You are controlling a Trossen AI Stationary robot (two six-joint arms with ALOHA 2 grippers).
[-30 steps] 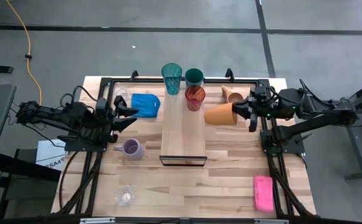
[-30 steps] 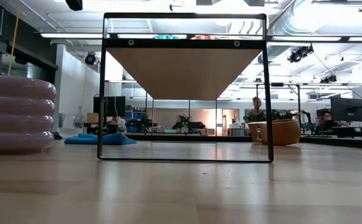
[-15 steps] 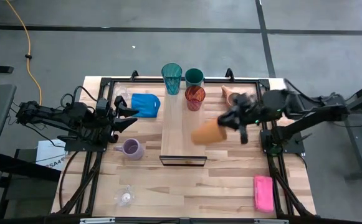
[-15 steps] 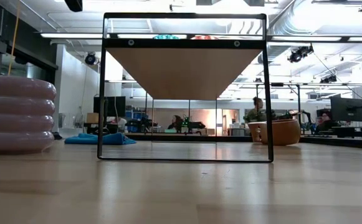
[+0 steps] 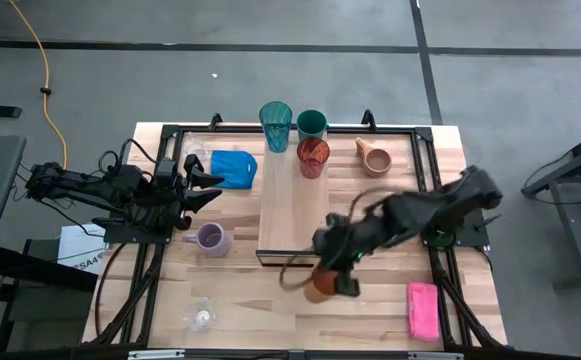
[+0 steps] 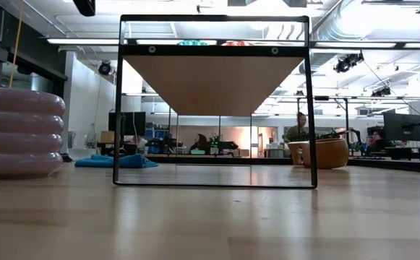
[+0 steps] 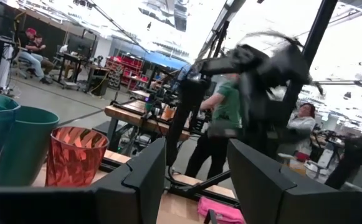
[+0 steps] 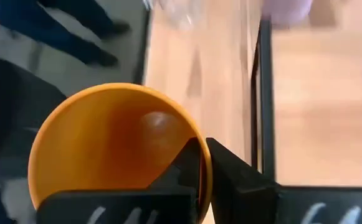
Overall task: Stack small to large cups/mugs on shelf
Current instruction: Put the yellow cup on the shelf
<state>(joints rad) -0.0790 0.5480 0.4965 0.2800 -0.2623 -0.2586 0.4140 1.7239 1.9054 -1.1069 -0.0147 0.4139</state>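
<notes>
My right gripper [image 5: 336,268] is shut on the orange cup [image 5: 319,286], held above the table just past the shelf's near end. The shelf [image 5: 292,215] is a light-wood plank in a black frame at mid-table. The teal tumbler [image 5: 276,125], dark green cup [image 5: 312,123] and red cup [image 5: 313,157] stand at its far end. The tan mug [image 5: 373,156] lies on the table at the far right. The lavender mug [image 5: 210,238] stands left of the shelf, and a clear glass [image 5: 201,316] stands near the front left. My left gripper [image 5: 206,186] is open and empty beside the blue cloth [image 5: 233,167]. My right gripper holds the orange cup by its rim [image 8: 200,186], one finger inside the cup [image 8: 187,165] and one outside [image 8: 233,177]. The cup's mouth faces the wrist camera. The cup is lifted clear of the table and the shelf.
A pink sponge [image 5: 422,308] lies at the near right. The blue cloth lies left of the shelf's far end. Black frame rails [image 5: 440,290] run along both sides of the table. People stand in the room beyond the table.
My right gripper has swung from the far right, beside the tan mug, toward the table's near edge and left. It passed over the shelf's near right corner with the orange cup, which stays in its hold and now hangs past the shelf's near end.
</notes>
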